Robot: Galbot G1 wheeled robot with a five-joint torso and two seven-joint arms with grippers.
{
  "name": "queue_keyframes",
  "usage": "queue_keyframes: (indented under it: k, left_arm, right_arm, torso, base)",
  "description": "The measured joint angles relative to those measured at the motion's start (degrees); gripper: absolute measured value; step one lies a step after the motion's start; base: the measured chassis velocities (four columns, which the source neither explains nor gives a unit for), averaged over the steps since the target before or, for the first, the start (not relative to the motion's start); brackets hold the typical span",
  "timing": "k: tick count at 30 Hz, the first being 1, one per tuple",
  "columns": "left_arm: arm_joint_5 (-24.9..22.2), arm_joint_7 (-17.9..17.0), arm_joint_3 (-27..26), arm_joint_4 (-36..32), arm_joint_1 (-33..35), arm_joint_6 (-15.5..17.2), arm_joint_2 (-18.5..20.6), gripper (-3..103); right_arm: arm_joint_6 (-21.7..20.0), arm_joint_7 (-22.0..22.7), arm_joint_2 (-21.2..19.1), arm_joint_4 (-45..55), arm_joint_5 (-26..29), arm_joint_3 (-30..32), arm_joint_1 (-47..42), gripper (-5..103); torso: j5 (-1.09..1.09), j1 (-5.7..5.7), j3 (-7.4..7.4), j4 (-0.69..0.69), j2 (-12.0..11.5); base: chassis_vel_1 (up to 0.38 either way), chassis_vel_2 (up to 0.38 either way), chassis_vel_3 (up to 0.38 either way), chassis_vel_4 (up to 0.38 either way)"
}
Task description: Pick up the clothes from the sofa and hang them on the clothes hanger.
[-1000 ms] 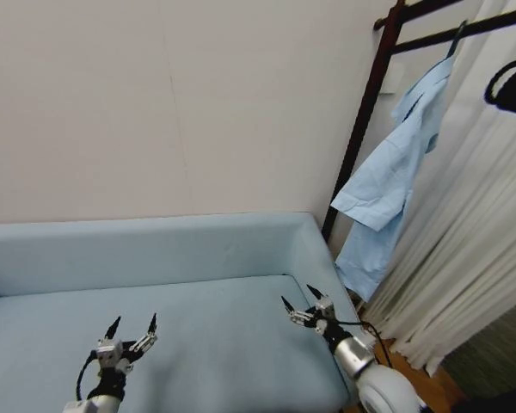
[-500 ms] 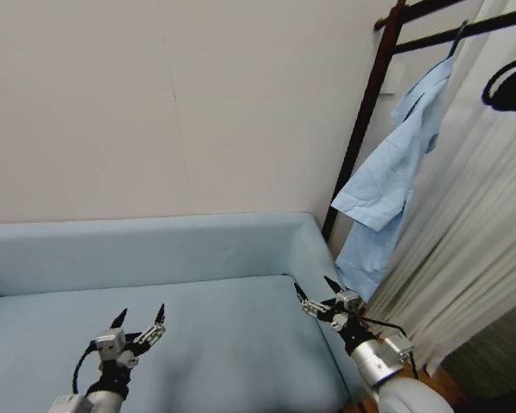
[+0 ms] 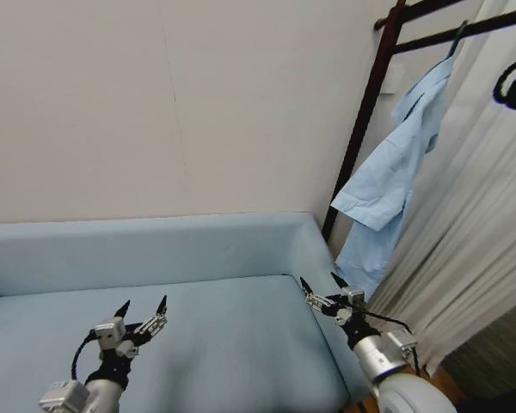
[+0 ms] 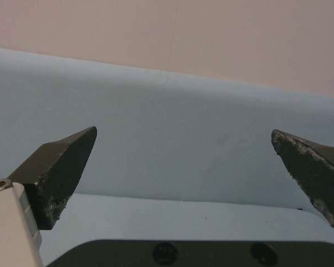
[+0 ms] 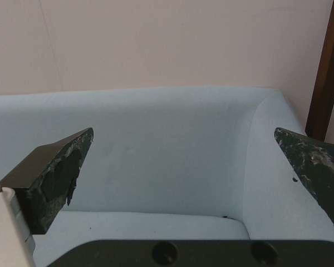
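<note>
Left pincer (image 3: 144, 303): wide open, empty, over the sofa (image 3: 155, 249) seat.
Right pincer (image 3: 318, 281): wide open, empty, near the sofa's arm.
Shirt (image 3: 387, 181): hung on the rack (image 3: 361, 129), above and beyond the right pincer.

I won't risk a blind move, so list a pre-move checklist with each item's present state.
1. The left end effector is open and holds nothing: ok.
2. The right end effector is open and holds nothing: ok.
3. The blue shirt hangs on the clothes rack: ok.
4. The shirt is apart from both end effectors: ok.
5. The shirt's hold on the rack is secure: cannot tell.
6. Both arms are low over the sofa: ok.
</note>
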Motion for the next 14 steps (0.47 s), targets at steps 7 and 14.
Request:
queue_keyframes:
  k: [7, 14]
  left_arm:
    - [8.37, 0.97, -0.09, 0.38, -0.12, -3.47, -0.35, 100]
    - [12.24, 1.28, 0.00, 0.31, 0.18, -5.13, -0.40, 100]
  right_arm:
    - [0.15, -0.19, 1.58, 0.67, -1.12, 2.63, 0.00, 100]
    - [0.63, -0.34, 2.53, 1.05, -1.23, 2.47, -0.22, 100]
  torso:
    - [0.00, 0.00, 0.00, 0.00, 0.00]
    - [0.01, 0.00, 0.00, 0.00, 0.00]
  base:
    - [0.000, 0.000, 0.000, 0.000]
    - [0.000, 0.000, 0.000, 0.000]
